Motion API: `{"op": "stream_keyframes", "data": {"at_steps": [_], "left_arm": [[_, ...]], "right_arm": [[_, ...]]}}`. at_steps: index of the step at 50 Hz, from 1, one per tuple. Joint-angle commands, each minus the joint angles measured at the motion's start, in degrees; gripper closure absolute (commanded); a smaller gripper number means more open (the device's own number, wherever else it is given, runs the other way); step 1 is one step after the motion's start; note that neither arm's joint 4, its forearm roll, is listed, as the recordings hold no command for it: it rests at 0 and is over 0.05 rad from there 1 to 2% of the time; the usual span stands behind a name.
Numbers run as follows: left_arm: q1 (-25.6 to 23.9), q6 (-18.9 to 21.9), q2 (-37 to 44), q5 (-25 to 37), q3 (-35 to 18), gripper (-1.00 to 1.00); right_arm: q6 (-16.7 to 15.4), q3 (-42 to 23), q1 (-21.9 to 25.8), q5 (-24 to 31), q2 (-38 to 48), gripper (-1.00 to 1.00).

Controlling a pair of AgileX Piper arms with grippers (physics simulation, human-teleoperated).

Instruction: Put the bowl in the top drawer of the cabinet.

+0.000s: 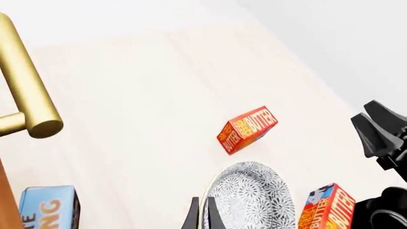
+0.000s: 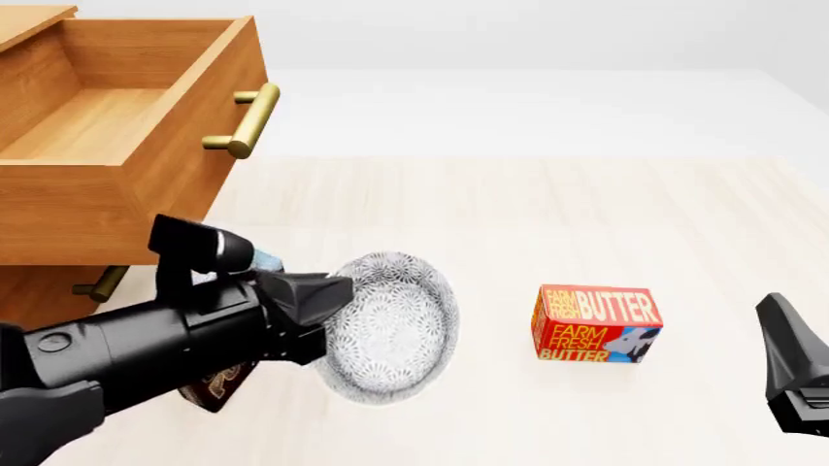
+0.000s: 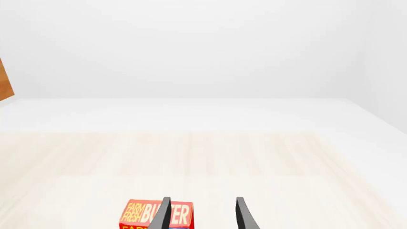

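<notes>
now the left gripper (image 2: pixel 340 293) is clamped on the rim of the bowl (image 2: pixel 395 325), tilted on edge above the table (image 2: pixel 545 214), beside the butter box (image 2: pixel 596 324); top drawer (image 2: pixel 123 116) of the cabinet (image 2: pixel 39 282) stands open, right gripper (image 3: pixel 202 214) fingers parted, holding nothing.

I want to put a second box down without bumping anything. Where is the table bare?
Free: the wide stretch beyond the butter box, between it and the table's far edge, and right of the open top drawer. Crowded: the near left, where the left tool holds the bowl below the cabinet.
</notes>
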Motion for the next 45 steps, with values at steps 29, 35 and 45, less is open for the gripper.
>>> {"op": "stream_keyframes", "data": {"at_steps": [29,35,45], "left_arm": [[-1.77,6.31,-14.31,8.07,-4.5,1.0],[-1.63,7.22,-16.09,9.48,-5.81,1.0],[-0.92,8.63,-18.6,11.73,-7.88,1.0]], "right_arm": [[-0.01,0.0,0.01,0.0,0.0,-1.0],[-0.01,0.0,0.0,0.0,-0.01,-1.0],[0.0,0.0,0.0,0.0,0.01,-1.0]]}}
